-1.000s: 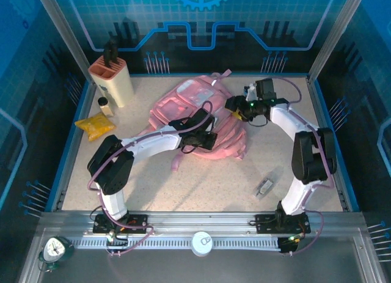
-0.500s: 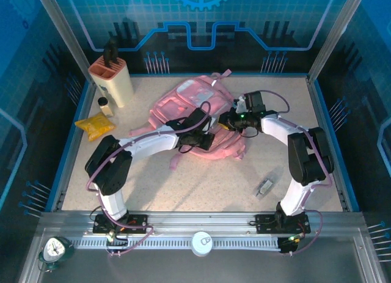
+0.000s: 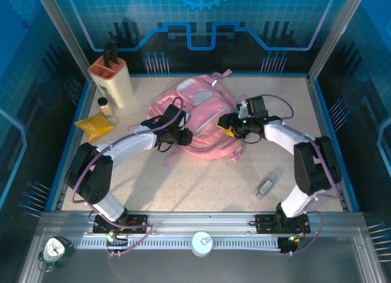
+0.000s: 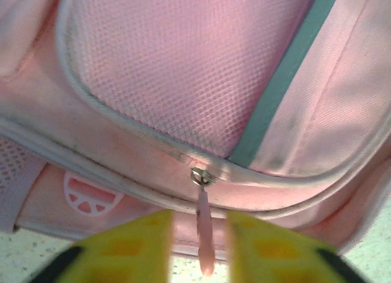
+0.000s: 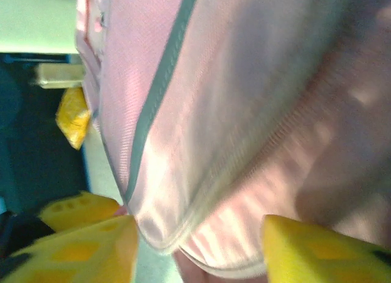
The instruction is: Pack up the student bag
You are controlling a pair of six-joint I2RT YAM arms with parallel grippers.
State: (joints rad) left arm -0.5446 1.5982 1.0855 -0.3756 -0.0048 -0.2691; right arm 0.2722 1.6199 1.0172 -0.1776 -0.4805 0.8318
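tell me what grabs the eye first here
The big pink backpack lies in the middle of the table, with the left claw and right claw at its two sides. Up close, a zip pull hangs between the left claw's yellow fingers.

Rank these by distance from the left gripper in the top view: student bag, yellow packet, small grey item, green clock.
Measured from the left gripper:
1. student bag, right at the fingertips, mid-table.
2. yellow packet, off to the left, by the table's left edge.
3. small grey item, on the near right of the table.
4. green clock, off the table, at the near-left corner.
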